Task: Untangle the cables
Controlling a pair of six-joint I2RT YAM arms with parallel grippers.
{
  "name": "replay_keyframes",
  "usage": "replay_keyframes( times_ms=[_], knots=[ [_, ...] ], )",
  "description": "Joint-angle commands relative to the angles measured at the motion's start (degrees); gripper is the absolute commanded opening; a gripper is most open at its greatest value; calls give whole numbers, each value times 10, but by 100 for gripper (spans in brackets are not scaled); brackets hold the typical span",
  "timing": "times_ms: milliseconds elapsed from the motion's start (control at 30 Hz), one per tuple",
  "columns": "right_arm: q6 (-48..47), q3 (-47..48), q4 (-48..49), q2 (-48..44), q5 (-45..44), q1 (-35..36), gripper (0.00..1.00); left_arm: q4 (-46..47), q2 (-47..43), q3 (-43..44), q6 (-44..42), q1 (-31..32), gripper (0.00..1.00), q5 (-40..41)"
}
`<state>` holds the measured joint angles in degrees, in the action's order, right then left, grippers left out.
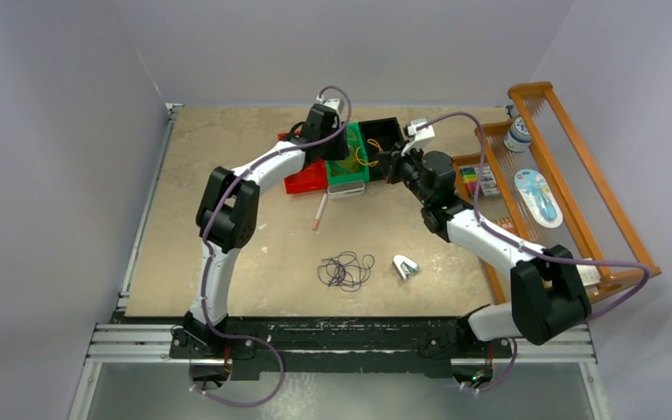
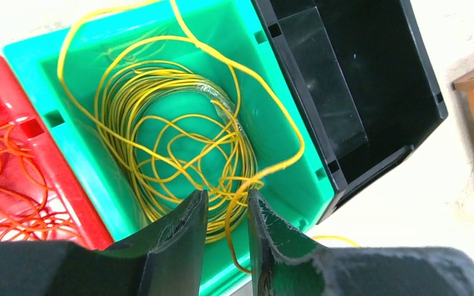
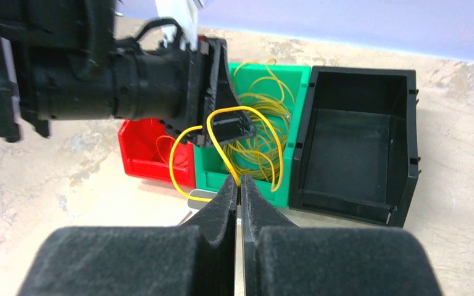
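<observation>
Three cables, three bins, two hands above one counter.
We count one yellow cable [image 2: 242, 151] coiled in the green bin [image 2: 265, 111], one red-orange cable [image 2: 12, 203] in the red bin [image 2: 62, 185], and one dark purple cable [image 1: 346, 270] lying loose on the counter [image 1: 210, 140], which only the top view shows. The black bin [image 2: 345, 92] stands just beside the green one. Our left wrist view shows the left hand [image 2: 225, 197] with its fingers apart and a yellow strand running through the gap. Only the right wrist view shows the right hand [image 3: 238, 182] pinched together on a yellow loop that reaches out of the green bin.
</observation>
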<state>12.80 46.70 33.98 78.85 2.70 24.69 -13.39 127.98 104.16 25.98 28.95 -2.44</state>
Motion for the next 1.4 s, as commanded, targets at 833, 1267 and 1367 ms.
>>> replay_keyframes(
  times_ms=[833, 1267, 1367],
  knots=[
    [-17, 216, 35, 218, 50, -2, 0, 36, -339, -218, 5, -13, 45, 100],
    [-51, 341, -17, 350, 63, -2, 0, -32, -437, -256, -34, -19, 46, 152],
    [-63, 362, -27, 378, 50, -2, 0, -41, -442, -260, -40, -20, 46, 157]
  ],
)
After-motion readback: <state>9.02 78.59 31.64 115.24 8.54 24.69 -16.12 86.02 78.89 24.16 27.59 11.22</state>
